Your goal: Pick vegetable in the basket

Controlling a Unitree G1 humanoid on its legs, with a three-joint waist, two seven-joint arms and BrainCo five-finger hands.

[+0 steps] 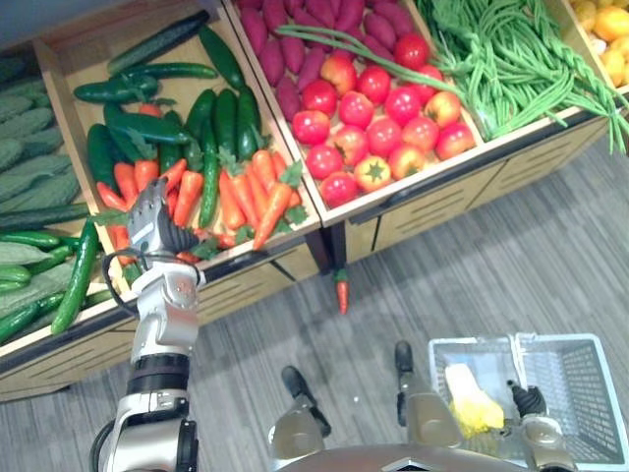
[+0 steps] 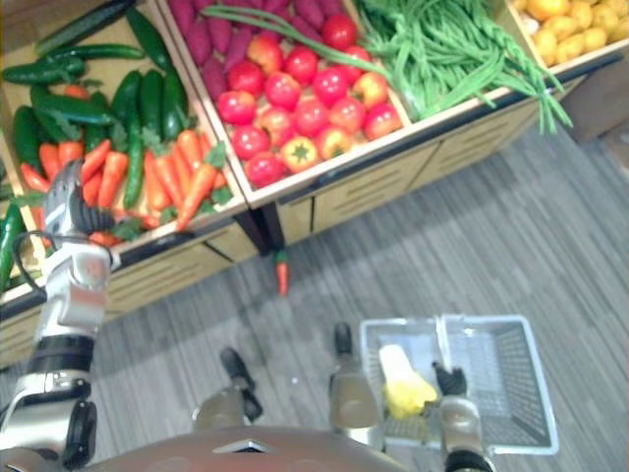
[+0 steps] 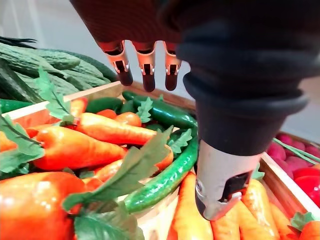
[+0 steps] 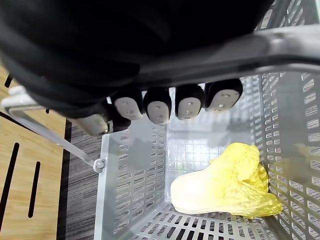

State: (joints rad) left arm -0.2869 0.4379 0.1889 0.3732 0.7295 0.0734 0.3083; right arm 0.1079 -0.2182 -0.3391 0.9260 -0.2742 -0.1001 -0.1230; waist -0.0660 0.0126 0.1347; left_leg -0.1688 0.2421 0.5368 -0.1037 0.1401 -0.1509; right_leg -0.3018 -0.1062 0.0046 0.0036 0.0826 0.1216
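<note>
Plainly, orange green-leafed carrots (image 1: 267, 202), yellow cabbage (image 4: 225, 182) in basket (image 4: 131, 197)

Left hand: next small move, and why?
Probably lower the left hand onto the carrots beneath it and close on one. Its fingers are straight and hold nothing, hanging just above the pile. The right hand is curled round the handle of the basket, which carries a yellow cabbage, so the basket looks ready to receive.
</note>
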